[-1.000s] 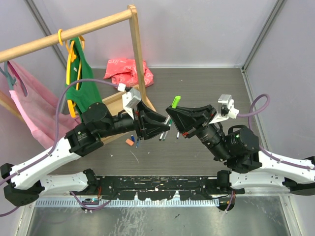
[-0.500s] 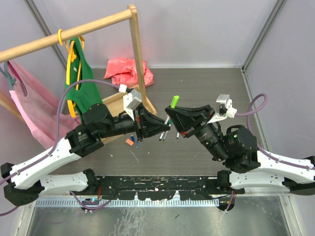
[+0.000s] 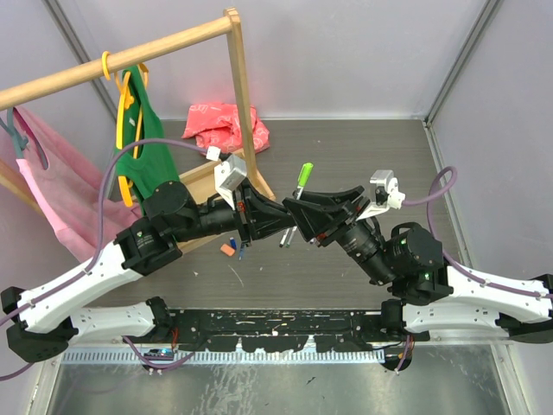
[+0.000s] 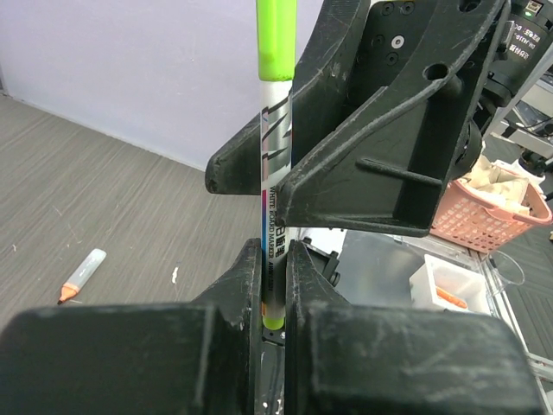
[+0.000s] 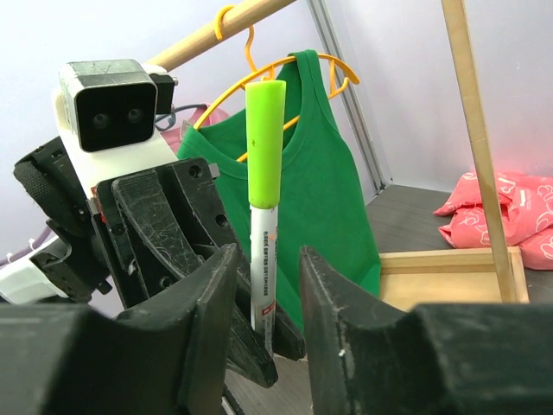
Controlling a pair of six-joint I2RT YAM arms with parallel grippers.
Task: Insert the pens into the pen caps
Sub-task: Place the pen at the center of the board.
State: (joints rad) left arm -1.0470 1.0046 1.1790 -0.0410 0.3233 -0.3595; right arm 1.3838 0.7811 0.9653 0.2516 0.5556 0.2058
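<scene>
In the left wrist view, the jaws of the left gripper (image 4: 274, 268) are seen closed tight on the lower barrel of a white pen (image 4: 275, 173), on whose far end a green cap (image 4: 276, 35) is fitted. The jaws of the right gripper (image 5: 268, 255) are parted a little around the same pen, with a gap seen on each side. This pen is held in the air between the two arms, and an orange-tipped pen (image 4: 82, 275) is seen lying on the table (image 3: 363, 147).
</scene>
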